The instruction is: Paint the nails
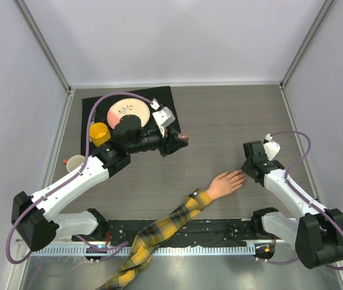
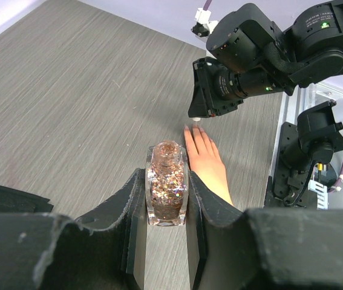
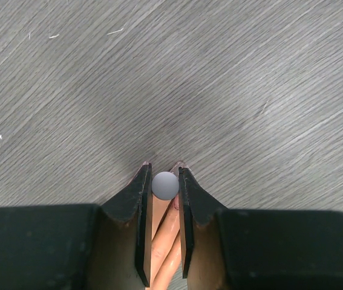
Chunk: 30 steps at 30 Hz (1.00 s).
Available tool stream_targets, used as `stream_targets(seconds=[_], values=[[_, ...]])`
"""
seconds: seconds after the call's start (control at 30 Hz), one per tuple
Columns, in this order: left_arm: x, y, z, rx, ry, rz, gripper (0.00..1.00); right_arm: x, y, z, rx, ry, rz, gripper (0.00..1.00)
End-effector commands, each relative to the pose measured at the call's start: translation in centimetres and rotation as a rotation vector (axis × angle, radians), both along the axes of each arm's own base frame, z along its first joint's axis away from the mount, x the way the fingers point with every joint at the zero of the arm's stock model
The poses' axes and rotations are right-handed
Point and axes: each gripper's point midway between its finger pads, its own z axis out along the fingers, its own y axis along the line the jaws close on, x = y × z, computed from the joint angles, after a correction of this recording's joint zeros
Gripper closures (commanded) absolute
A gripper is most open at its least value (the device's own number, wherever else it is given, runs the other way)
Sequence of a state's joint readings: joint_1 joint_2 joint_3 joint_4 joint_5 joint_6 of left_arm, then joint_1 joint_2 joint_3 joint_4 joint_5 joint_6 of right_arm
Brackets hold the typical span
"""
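The pale mannequin hand (image 1: pixel 225 183) lies flat on the table, on an arm in a yellow plaid sleeve (image 1: pixel 159 232). Its tiny nails are too small to make out in the top view. My right gripper (image 1: pixel 248 167) hangs just over the fingertips, shut on a round grey-white brush cap (image 3: pixel 165 185). The mannequin's fingers (image 3: pixel 168 232) run below the jaws and two pink fingertips (image 3: pixel 177 164) peek past them. My left gripper (image 1: pixel 177 140) is shut on a glitter nail polish bottle (image 2: pixel 167 187), held over the table left of the hand (image 2: pixel 206 163).
A black mat (image 1: pixel 159 96) at the back left carries a pink-and-white plate (image 1: pixel 127 112) and a yellow cup (image 1: pixel 99 133). A white cup (image 1: pixel 74 163) stands by the left wall. A black rail (image 1: pixel 219 229) runs along the near edge.
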<state>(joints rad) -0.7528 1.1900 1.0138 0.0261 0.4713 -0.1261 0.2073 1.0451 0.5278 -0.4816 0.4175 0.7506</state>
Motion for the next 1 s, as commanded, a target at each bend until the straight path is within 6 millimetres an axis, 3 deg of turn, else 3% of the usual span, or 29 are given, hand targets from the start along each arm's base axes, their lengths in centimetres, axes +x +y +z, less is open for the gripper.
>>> stream_targets(seconds=[0.0,0.57,0.97], values=[[-0.5,0.0,1.9,-0.045,-0.059,-0.021,1.00,0.4,-0.1,0.5,0.001,-0.025,-0.012,0.99],[-0.5,0.0,1.9,-0.042,-0.060,-0.021,1.00,1.1,-1.1,0.1,-0.062,-0.015,-0.034,0.99],[-0.5,0.0,1.8,-0.038,-0.058,-0.021,1.00,2.1,-1.6,0.9,-0.094,-0.042,-0.038,0.99]])
